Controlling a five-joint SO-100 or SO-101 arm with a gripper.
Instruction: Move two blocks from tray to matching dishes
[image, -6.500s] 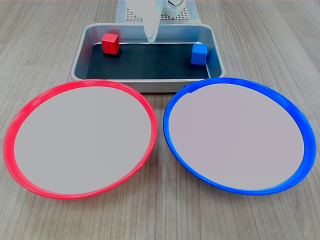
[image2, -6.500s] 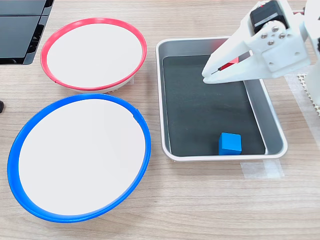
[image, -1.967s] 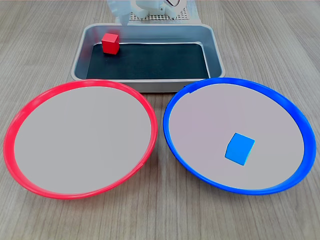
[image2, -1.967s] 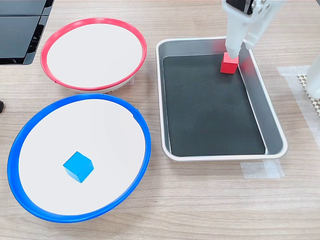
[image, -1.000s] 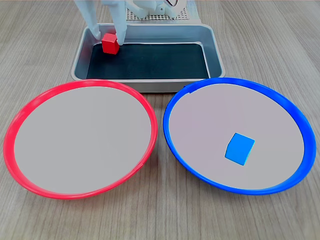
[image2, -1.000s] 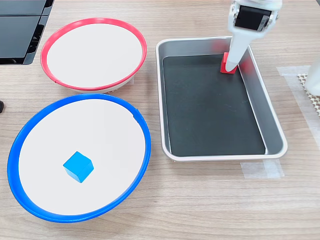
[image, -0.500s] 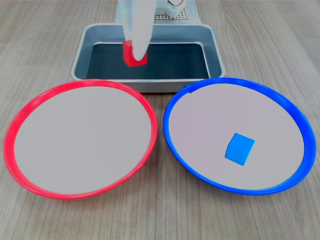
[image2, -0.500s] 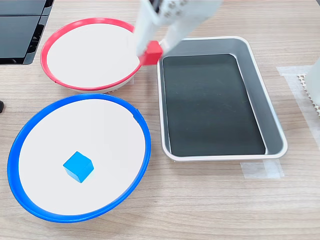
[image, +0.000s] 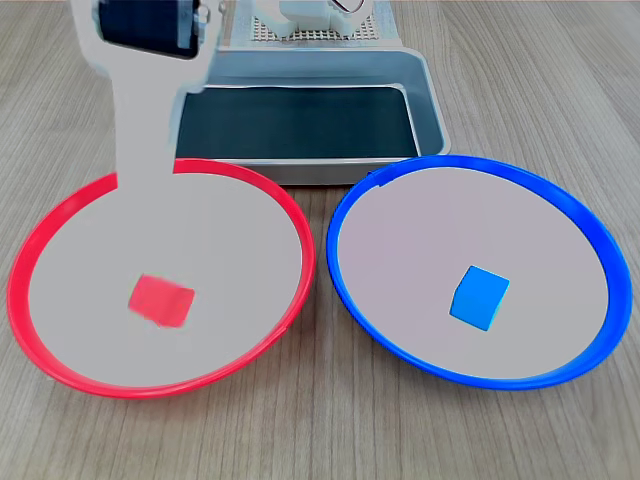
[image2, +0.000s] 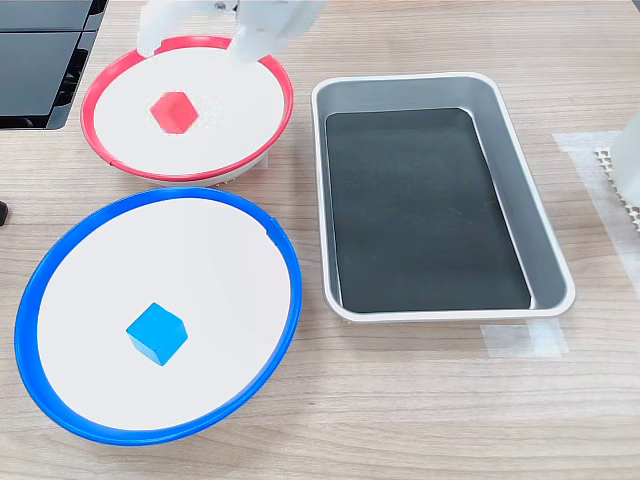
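- Red block (image: 161, 300) sits inside the red-rimmed dish (image: 60, 215), on its pale centre; its outline is smeared in the first exterior view, so it may be landing or just settling. No finger touches it.
- Blue block (image2: 157, 333) lies in the blue-rimmed dish (image2: 40, 270), resting flat, well clear of the rim.
- Tray (image2: 545, 245) holds nothing; black bottom bare in both exterior views.
- End effector (image2: 195, 30) hangs over the far edge of the red-rimmed dish in the second exterior view, blurred. Two pale fingers stand apart with a gap between them and nothing in it: I read it as open. In the first exterior view only one broad finger and the dark motor block show, above the dish's left part.
- Step in hand, as I judge it: release of the red block into its matching dish. Both blocks now lie in dishes of their own colour, so the sorting looks complete or all but.
- Next move would call for lifting the end effector straight up and drawing it back toward the arm's base, without clipping the red rim or nudging the block.
- Around: wood-grain desk (image: 320, 440); dark flat panels (image2: 40, 60) at the second exterior view's left, far corner; a strip of clear tape (image2: 525, 338) near the tray's corner; white perforated base plate (image: 300, 35) behind the tray in the first exterior view.
- Nothing blocks the retreat path; the tray rim and the red rim are raised edges nearby.
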